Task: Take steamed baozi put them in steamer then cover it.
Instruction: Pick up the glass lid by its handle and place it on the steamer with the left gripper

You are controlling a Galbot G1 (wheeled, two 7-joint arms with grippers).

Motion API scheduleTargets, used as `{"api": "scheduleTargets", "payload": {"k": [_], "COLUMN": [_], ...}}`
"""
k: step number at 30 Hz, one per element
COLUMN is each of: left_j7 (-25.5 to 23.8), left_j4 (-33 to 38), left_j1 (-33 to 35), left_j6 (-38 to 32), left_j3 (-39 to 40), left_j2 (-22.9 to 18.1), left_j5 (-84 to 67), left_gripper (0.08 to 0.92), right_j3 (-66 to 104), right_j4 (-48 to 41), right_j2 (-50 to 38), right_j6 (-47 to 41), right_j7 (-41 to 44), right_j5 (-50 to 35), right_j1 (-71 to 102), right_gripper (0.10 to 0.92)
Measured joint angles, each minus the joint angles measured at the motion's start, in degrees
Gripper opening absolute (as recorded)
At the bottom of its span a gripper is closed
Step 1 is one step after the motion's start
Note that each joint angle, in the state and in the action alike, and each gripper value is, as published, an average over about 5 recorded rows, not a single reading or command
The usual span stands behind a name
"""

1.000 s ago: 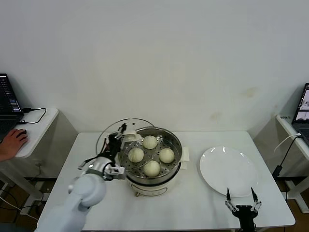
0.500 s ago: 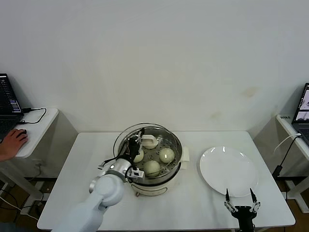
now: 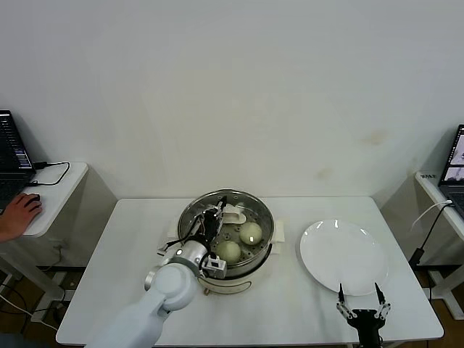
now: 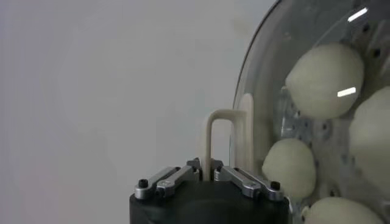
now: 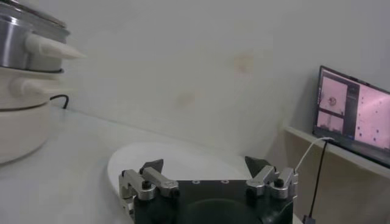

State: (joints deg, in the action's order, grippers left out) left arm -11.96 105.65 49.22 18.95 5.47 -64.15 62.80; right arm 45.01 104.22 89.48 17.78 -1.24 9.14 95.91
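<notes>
At the centre of the head view, our left gripper (image 3: 217, 217) has its fingers (image 4: 236, 175) pinched tight on the cream rectangular handle (image 4: 220, 141) of the round clear glass cover (image 3: 226, 220) with its metal rim. In the left wrist view the handle's loop rises from between the two metal fingers, and the glass dome shows beyond it with pale buns behind it. The cover sits over the round shiny stainless-steel steamer (image 3: 257, 259), roughly matching its rim; we cannot tell whether it is fully seated. Through the glass we see the small round cream-white steamed baozi (image 3: 250, 233) lying on the perforated steel bottom, two plainly in the head view and more in the wrist view (image 4: 325, 80). The steamer stands on its cream-white base near the middle of the white table (image 3: 290, 312).

At the lower right of the head view our right gripper (image 3: 365, 299) waits with its fingers (image 5: 150, 180) spread wide, holding nothing, just below the near edge of the flat round white plate (image 3: 343, 256), which lies on the table to the right of the steamer.
</notes>
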Motion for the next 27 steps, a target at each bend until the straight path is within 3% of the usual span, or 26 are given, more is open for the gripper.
{"api": "scheduleTargets", "payload": {"k": [17, 27], "left_j7": [0.57, 2.58], "left_j4": [-1.32, 0.52], "left_j1": [0.25, 2.74], "left_j6": [-1.26, -2.45], "left_j3": [-0.43, -2.42], "left_j2": [-0.62, 0.01], "left_j5": [-0.71, -2.33], "left_gripper": [0.167, 0.428], "right_j3": [-0.19, -0.24], "right_j4": [-0.42, -0.65], "right_j2": [0.01, -0.02], "right_j6": [0.39, 0.78], "right_j7": [0.08, 0.14], "right_j5": [0.31, 0.49], "right_j1": [0.07, 0.39], "right_gripper": [0.823, 0.823]}}
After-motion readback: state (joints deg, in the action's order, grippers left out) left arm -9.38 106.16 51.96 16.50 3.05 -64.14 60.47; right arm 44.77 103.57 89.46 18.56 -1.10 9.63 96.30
